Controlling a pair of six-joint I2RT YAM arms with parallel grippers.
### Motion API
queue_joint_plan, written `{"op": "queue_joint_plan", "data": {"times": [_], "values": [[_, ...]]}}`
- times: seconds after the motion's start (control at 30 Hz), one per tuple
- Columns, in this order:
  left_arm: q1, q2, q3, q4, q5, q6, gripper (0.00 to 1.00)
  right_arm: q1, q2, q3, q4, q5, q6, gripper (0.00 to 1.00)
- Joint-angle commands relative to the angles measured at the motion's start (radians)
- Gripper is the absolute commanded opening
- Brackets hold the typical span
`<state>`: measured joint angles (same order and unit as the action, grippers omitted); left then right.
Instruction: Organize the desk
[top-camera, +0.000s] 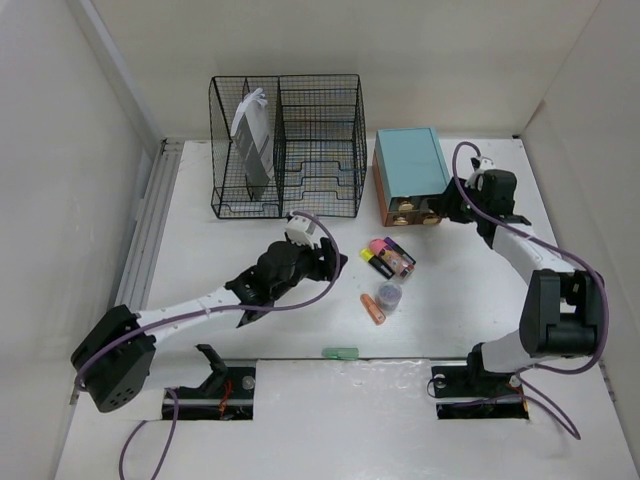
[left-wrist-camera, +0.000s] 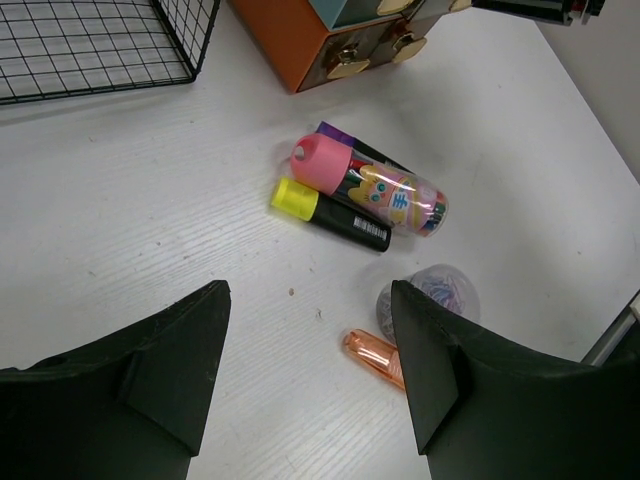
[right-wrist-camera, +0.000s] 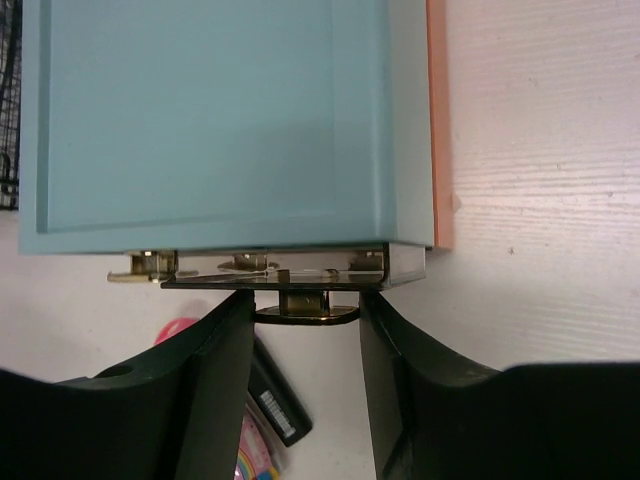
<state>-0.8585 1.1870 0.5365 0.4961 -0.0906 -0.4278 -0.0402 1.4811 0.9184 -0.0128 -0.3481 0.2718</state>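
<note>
Barely begun, by the look of it. On left end effector (left-wrist-camera: 308, 295): part open, empty, above counter (left-wrist-camera: 150, 200), with yellow highlighter (left-wrist-camera: 330, 215), pink-capped tube (left-wrist-camera: 385, 190) and clip jar (left-wrist-camera: 440, 295) loose just ahead. On right end effector (right-wrist-camera: 305, 300): closed around brass drawer pull (right-wrist-camera: 320, 316), teal-topped drawer box (right-wrist-camera: 200, 120) directly ahead.

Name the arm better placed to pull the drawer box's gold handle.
Right. The right gripper flanks the gold handle of the drawer box; the left gripper hangs open over the markers, apart from the box.
</note>
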Motion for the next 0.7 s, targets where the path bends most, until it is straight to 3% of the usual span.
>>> {"op": "queue_joint_plan", "data": {"times": [0.0,0.47,0.67], "values": [[-0.007,-0.053,-0.023,0.045,-0.009,0.001,0.62,-0.003,-0.064,-0.036,0.028,-0.040,-0.013,0.43],[-0.016,-0.122,-0.052,0.045,-0.009,-0.008,0.62,-0.003,-0.194,-0.133,-0.265,-0.071,-0.152,0.43],[-0.016,-0.144,-0.061,0.036,-0.009,-0.008,0.62,-0.003,-0.203,-0.115,-0.360,-0.107,-0.161,0.49]]}}
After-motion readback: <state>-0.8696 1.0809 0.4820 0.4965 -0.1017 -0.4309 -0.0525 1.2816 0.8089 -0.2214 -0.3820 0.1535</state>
